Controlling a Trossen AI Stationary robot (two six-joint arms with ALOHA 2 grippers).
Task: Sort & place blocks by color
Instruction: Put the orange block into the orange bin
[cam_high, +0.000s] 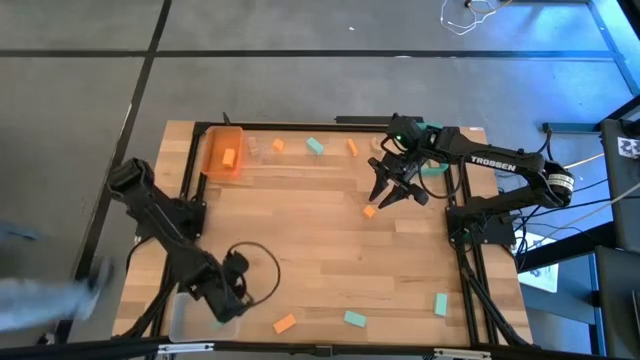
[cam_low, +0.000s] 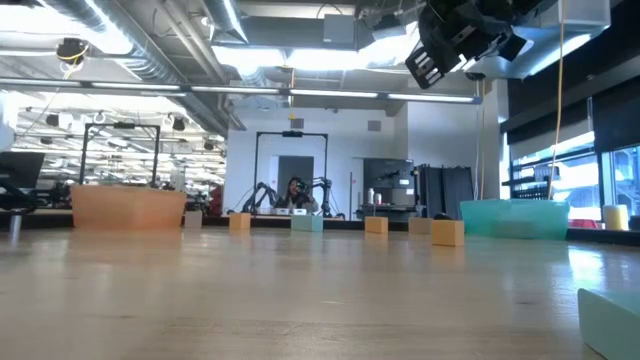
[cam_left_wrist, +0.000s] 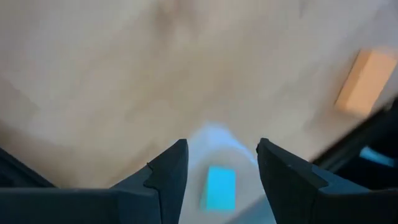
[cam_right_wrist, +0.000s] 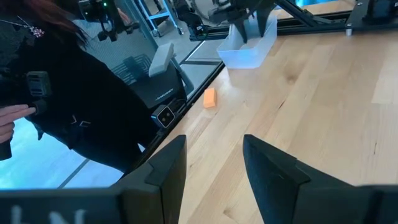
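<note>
Left gripper (cam_high: 228, 300) hangs at the near left corner of the table (cam_high: 320, 250), above the clear bin (cam_high: 190, 318), fingers spread with nothing between them; its wrist view shows a teal block (cam_left_wrist: 220, 188) below the gap, seemingly lying in that bin. Judged from this, a release is just done, and the next move calls for lifting clear and reaching toward the orange block (cam_high: 284, 323) or the teal one (cam_high: 354, 319) near the front edge. Across the table, the orange bin (cam_high: 223, 153) at the far left holds one orange block (cam_high: 229, 157), with more blocks loose along the far edge. Right gripper (cam_high: 397, 190) is raised over the far right, its fingers apart and empty, above a small orange block (cam_high: 369, 211). Only the right wrist view shows a person in dark clothing (cam_right_wrist: 81, 106) beside the table; only the low view shows the teal bin (cam_low: 514, 217) side-on.
</note>
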